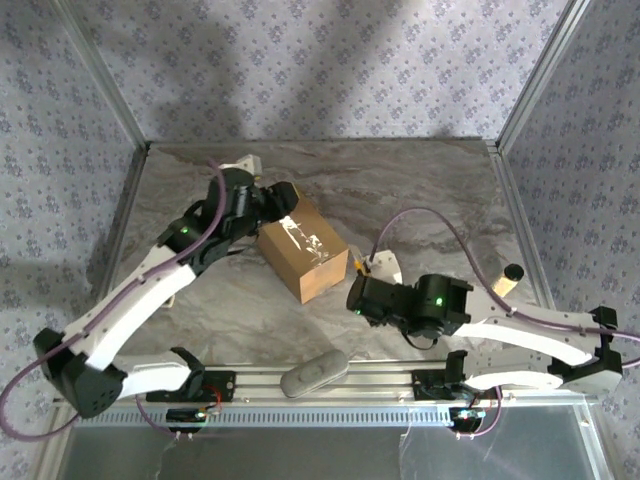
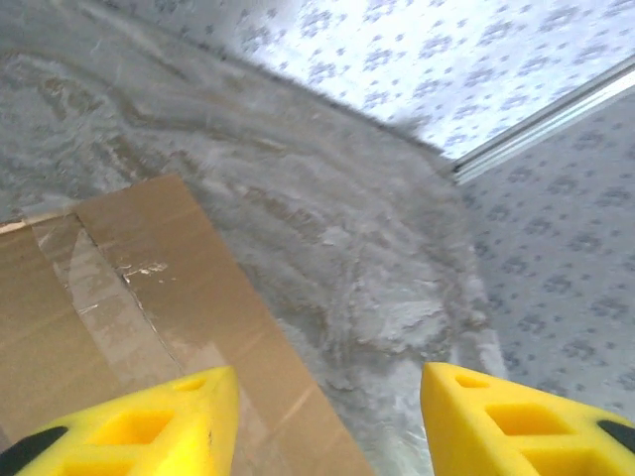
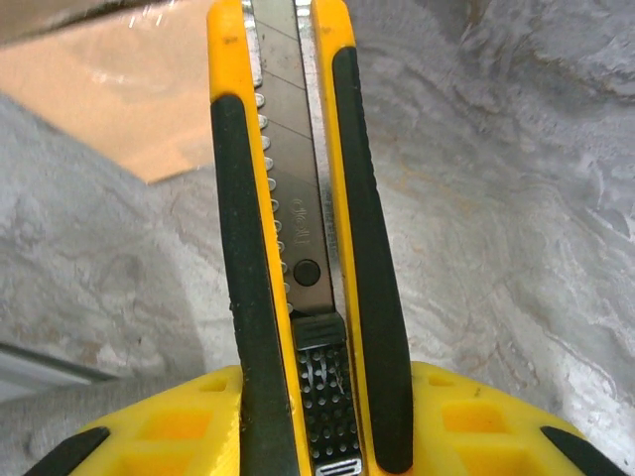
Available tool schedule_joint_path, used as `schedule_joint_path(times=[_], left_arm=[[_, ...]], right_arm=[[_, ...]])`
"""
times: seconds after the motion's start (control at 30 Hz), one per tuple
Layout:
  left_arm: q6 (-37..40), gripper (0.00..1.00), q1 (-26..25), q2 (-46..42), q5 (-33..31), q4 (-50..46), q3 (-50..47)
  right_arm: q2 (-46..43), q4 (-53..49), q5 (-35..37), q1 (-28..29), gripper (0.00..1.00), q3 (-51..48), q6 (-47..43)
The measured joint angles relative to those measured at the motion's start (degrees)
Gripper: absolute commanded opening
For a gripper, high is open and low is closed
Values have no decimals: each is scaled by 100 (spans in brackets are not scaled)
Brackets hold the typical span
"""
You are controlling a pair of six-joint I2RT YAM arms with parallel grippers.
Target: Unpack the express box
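Two grippers: left gripper (image 2: 327,402) spread over the tape-glossed brown cardboard box (image 2: 149,297), right gripper (image 3: 310,421) clamped on a yellow-black utility knife (image 3: 298,198).

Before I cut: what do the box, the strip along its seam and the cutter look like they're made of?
Express box: brown cardboard, with a matte, dull face and crisp folded edges.
Seam tape: clear plastic film, glossy, with glare and the cardboard showing through.
Cutter: yellow plastic body with black grips, probably rubbery; the grey centre slide looks like metal.
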Motion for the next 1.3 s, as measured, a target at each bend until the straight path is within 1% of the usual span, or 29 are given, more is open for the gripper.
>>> schedule_joint_path(times=[0.17,0.27,0.37,0.47,0.7,1.0,1.2,1.3], left_arm=[[-101,61,-22,-667,59,-28,-299],[-138,61,-24,-933,120,-105,-636],[-210,61,-35,-1117,162,-256,-940],[-262,60,-35,-1250,188,-470,-1023],[-354,60,-72,-1705,232,-601,-1178],[-365,61,-72,-1705,616,-551,-1353],[-313,62,-72,-1198,1108,-372,-1290],[-334,62,-72,-1080,1335,-175,-1294]], right_arm=[[-50,404,-155,-505,0,39,-573],[249,570,-286,-697,0,323,-925],[697,675,-352,-726,0,756,-1169],[1080,793,-422,-745,0,1075,-1412],[1781,1106,-662,-914,0,1377,-1853],[2179,1423,-791,-925,0,1558,-1945],[2210,1545,-726,-743,0,1550,-1891],[2210,1593,-726,-723,0,1550,-1891]])
